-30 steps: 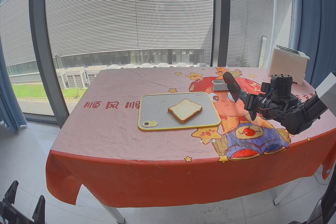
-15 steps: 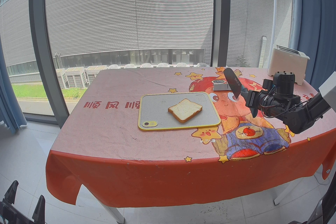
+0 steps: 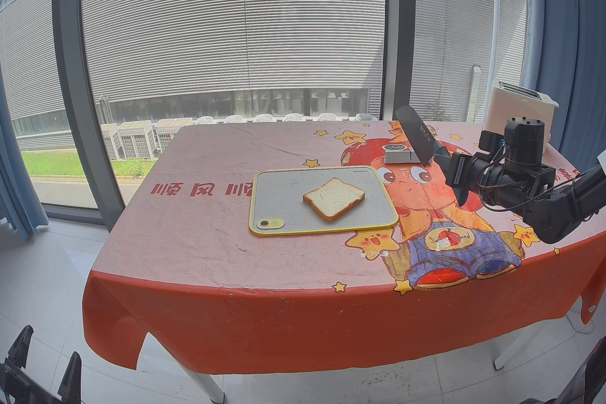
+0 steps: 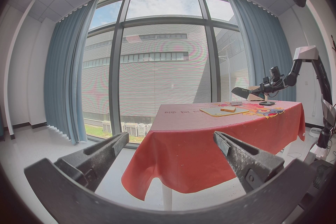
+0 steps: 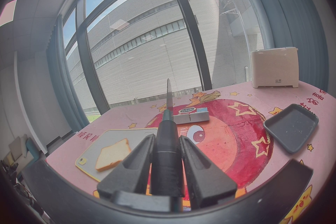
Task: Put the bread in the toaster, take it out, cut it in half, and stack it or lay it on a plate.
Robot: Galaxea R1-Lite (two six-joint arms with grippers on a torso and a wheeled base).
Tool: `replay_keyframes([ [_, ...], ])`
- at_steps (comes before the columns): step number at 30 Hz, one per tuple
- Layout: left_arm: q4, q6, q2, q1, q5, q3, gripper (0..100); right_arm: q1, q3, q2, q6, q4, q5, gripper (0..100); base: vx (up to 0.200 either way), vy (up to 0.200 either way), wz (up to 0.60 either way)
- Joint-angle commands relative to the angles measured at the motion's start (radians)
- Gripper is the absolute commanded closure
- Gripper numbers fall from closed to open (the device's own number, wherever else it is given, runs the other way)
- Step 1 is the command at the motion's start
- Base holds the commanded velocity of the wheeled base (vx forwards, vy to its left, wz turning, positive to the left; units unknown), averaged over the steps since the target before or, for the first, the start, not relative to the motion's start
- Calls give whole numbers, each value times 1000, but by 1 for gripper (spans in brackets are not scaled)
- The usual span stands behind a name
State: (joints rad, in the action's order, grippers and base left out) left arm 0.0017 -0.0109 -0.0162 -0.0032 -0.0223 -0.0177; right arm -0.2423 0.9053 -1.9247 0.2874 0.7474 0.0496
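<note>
Head view, reading from the left: my left gripper (image 4: pixel 170 139) hangs low off the table's (image 3: pixel 208 247) near-left corner, out over the floor, with its jaws spread wide and nothing between them. The pink tablecloth runs bare but for red lettering from the left edge up to the yellow-rimmed cutting board (image 3: pixel 284 197), and a broad strip of open cloth lies between the board and the near edge. The bread slice (image 3: pixel 333 198) lies flat and whole on the right half of the board, inside its rim, with bare grey board to its left. Just past the board's far-right corner a small grey block (image 3: pixel 399 155) sits on the cartoon print, apart from the board. My right gripper (image 3: pixel 451 168) hovers above the print to the right of the board, fingers (image 5: pixel 138 165) clamped on the black handle of the knife (image 3: pixel 416 135). The dark blade slants up and away toward the window, its tip above the grey block and clear of the cloth. In the right wrist view the blade lines up with that block, the bread off to one side. Further right, a dark rectangular tray (image 5: pixel 291 126) lies flat near the table's right edge, and the white toaster (image 3: pixel 519 108) stands on the far-right corner, close to the blue curtain.
</note>
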Motion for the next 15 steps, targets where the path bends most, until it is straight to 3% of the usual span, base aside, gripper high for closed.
replay_keyframes([
  [1,0,0,16,0,-1,18,0,-25,-22,59,-1,-7,0,100,0,0,0],
  [15,0,2,16,0,-1,18,0,-66,-69,113,-37,4,-8,100,0,0,0],
])
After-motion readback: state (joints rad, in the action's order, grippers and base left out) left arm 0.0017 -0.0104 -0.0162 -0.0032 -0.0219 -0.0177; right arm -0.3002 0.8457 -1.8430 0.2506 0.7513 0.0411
